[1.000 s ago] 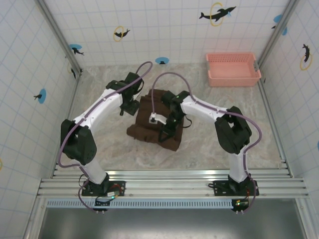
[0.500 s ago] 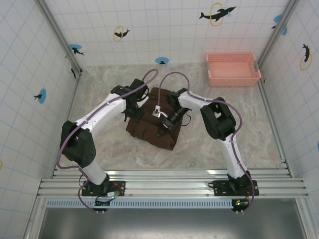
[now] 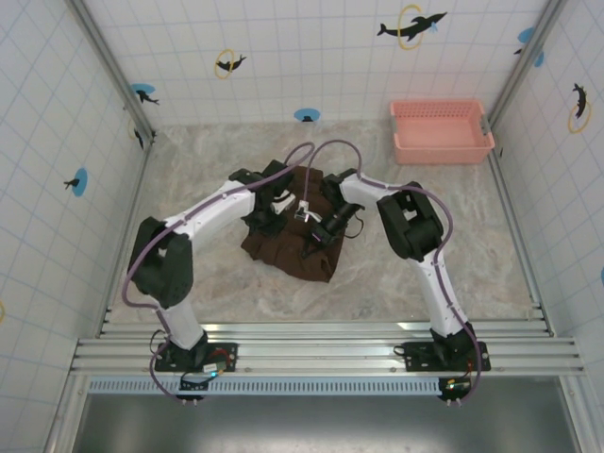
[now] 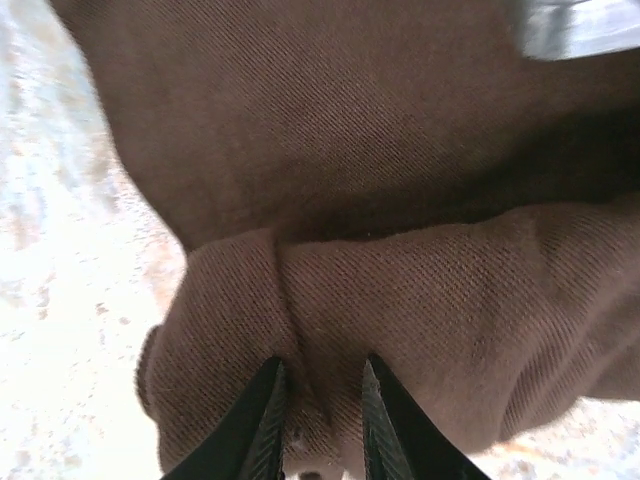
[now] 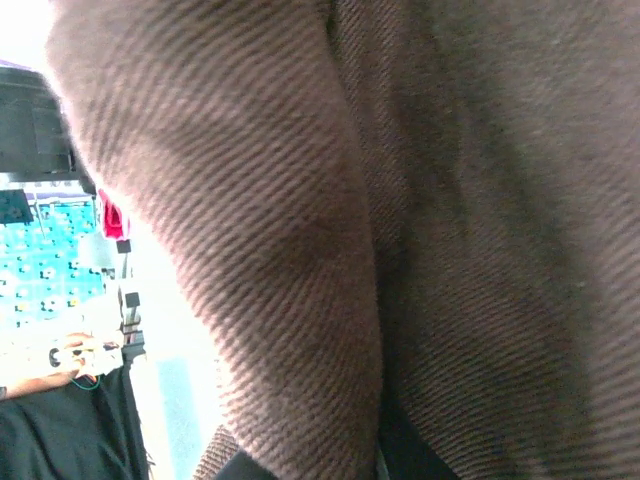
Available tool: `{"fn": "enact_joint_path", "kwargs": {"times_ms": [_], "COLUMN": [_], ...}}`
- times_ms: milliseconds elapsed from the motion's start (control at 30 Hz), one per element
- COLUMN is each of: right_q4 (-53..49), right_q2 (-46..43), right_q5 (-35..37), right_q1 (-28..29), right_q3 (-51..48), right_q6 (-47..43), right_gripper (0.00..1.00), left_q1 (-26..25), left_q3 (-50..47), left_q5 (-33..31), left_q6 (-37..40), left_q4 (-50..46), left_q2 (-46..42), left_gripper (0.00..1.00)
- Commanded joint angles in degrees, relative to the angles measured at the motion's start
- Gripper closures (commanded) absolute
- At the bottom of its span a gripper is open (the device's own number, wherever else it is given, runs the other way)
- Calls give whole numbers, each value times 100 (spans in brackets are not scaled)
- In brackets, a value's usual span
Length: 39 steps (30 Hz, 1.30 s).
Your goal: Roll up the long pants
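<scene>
Long pants: dark brown, fine diagonal twill ribbing up close. Basket: pink. Table: beige-grey marbling. Walls: white tiles, pale blue grid, black dolphin stickers, orange rings. Left arm, right arm: white, black joints, purple cables.

No legible text, number, brand or label anywhere. Top view: wall tiles carry dark dolphin stickers with rings, upper centre and along both sides of the frame; these are pictures, no lettering. Right wrist view, left edge of the frame: turquoise panel with small dark marks, too blurred to read. A small red thing sits just right of it, at its upper right corner, with nothing readable on it. Left wrist view: no markings.
</scene>
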Motion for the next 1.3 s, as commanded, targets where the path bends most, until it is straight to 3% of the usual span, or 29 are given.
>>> {"fn": "enact_joint_path", "kwargs": {"times_ms": [0, 267, 500, 733, 867, 933, 1100, 1133, 1167, 1267], "right_q4": [379, 400, 625, 1245, 1977, 2176, 3171, 3583, 3927, 4161], "right_q2": [218, 58, -892, -2590, -3784, -4200, -5216, -5413, -5628, -5805], "right_q5": [329, 533, 1986, 3447, 4110, 4503, 7384, 7831, 7952, 7695], "right_q1": [-23, -161, -654, -603, -198, 140, 1855, 2113, 2297, 2313], "right_q3": [240, 261, -299, -1235, -2358, -2793, -4054, -4333, -4597, -4874], "right_q6": [238, 152, 292, 218, -197, -388, -889, -880, -831, -530], "right_gripper": [87, 75, 73, 58, 55, 62, 47, 40, 31, 28], "left_q1": [-16, -20, -16, -1, -5, -8, 13, 24, 33, 52], "left_q3": [269, 622, 591, 669, 696, 705, 711, 713, 709, 683], "left_q5": [-84, -545, -564, -546, -498, -485, -510, -494, -475, -437], "left_q6": [-66, 51, 61, 95, 136, 168, 271, 269, 284, 296], "left_q4": [8, -96, -58, -63, -56, -54, -63, -71, -72, -63], "left_q2": [595, 1673, 1856, 1985, 2031, 2031, 2027, 2016, 2006, 1954], "left_gripper": [77, 80, 81, 81, 81, 81, 79, 79, 79, 78]}}
